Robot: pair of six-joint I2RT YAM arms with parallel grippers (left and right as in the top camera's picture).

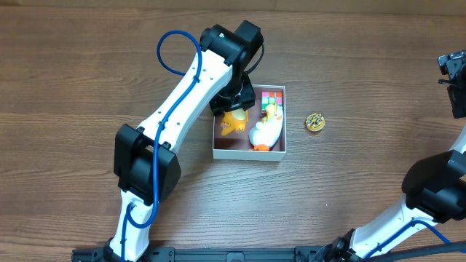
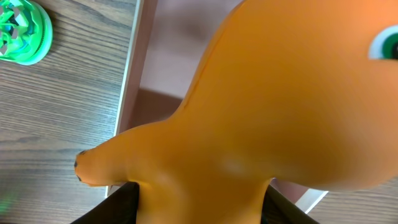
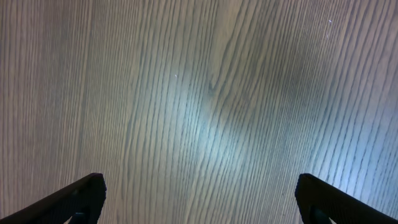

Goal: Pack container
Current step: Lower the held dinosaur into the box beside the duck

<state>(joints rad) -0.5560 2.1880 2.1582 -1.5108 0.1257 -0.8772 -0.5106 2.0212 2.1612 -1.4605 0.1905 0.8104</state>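
The container (image 1: 248, 155), a shallow white-walled box with a dull pink inside, sits at the table's middle. It holds a colourful cube (image 1: 272, 97) and a white duck toy (image 1: 265, 132). My left gripper (image 1: 234, 108) is over the box's left part, part open and closing around an orange toy (image 1: 233, 121). In the left wrist view the orange toy (image 2: 267, 106) fills the frame between my fingers (image 2: 199, 208), with the box wall (image 2: 129, 87) beside it. My right gripper (image 3: 199, 199) is open and empty over bare wood, at the far right edge of the overhead view (image 1: 455, 76).
A small round gold-and-green toy (image 1: 314, 121) lies on the table just right of the box. A green round toy (image 2: 22, 31) shows in the left wrist view outside the box wall. The table is wood-grained.
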